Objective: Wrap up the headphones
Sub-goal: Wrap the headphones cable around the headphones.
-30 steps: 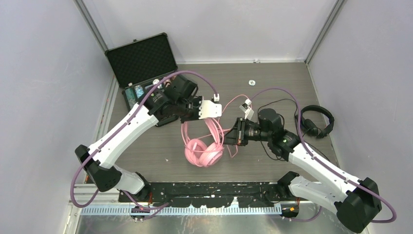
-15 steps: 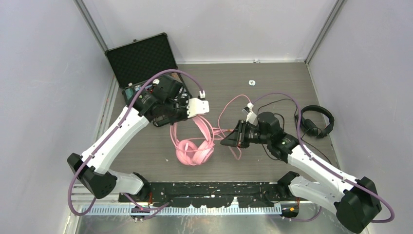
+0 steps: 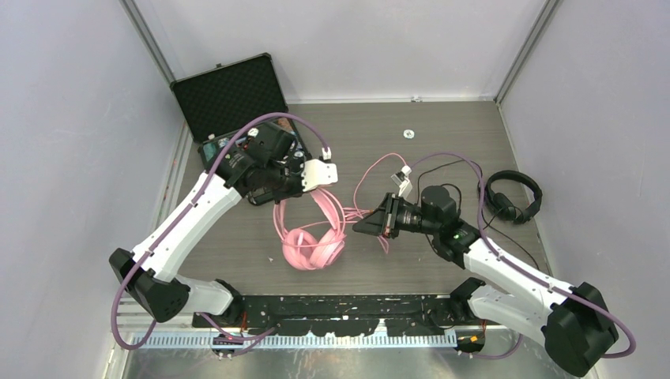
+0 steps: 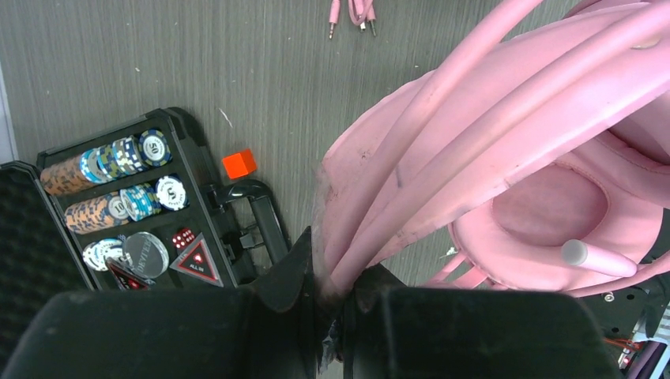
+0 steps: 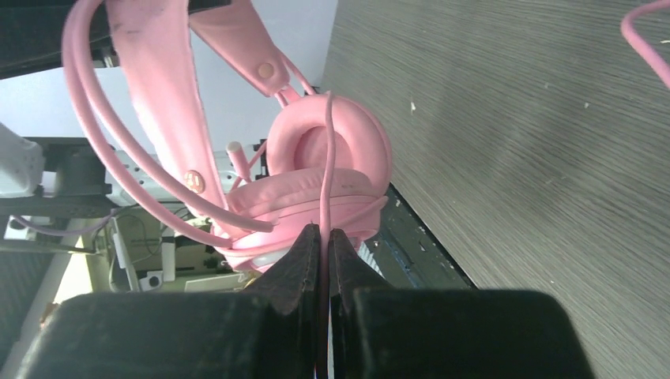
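The glossy pink headphones [image 3: 314,246] hang over the middle of the table, earcups low. My left gripper [image 3: 289,189] is shut on their headband and the cable turns laid along it [image 4: 379,189]. My right gripper [image 3: 360,227] is shut on the pink cable [image 5: 325,197], just right of the earcups [image 5: 328,170]. The rest of the pink cable [image 3: 371,170] loops back over the table. The pink cable's plugs [image 4: 351,16] lie on the table. The black headphones [image 3: 512,197] lie at the right edge with their thin black cable [image 3: 442,167].
An open black case [image 3: 229,99] with poker chips [image 4: 111,178] and dice stands at the back left, close beside my left arm. A small orange cube [image 4: 239,163] lies by the case. A small white round thing [image 3: 408,133] lies at the back.
My left gripper carried the pink headphones left and slightly nearer. My right gripper stayed nearly in place, still shut on the pink cable. The black headphones did not move.
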